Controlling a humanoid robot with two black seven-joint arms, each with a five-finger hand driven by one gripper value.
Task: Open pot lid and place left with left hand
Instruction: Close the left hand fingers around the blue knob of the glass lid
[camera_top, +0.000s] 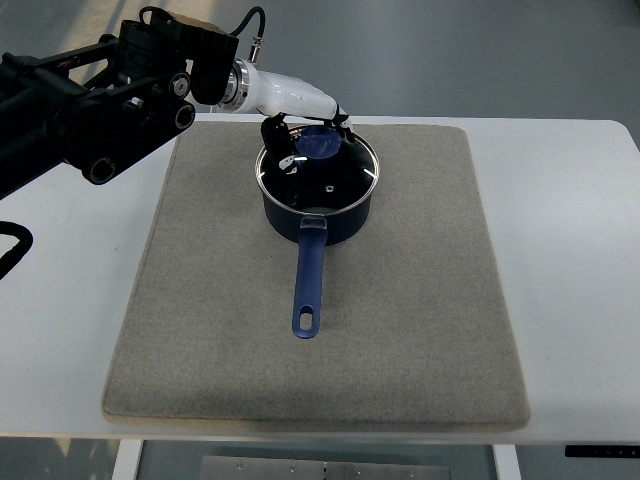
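The pot (318, 200), dark blue with its long handle (309, 280) pointing toward the camera side, is taken as the landmark; it stands on the grey mat (200, 330), toward the mat's far edge. The glass lid (330, 175) is seen seated on the pot's rim, and its blue knob (322, 146) lies toward the far side of the pot. The left hand (300, 135) is reached in over that far side, its dark fingers (281, 155) curled down around the knob; whether a firm hold is already had cannot be told. For the step to be done well, the knob should be clasped squarely and the lid raised straight up until the rim is cleared, so that the pot is not dragged along, and only then carried to the bare mat left of the pot. Nothing can be made out inside the pot through the lid. The right hand is not seen.
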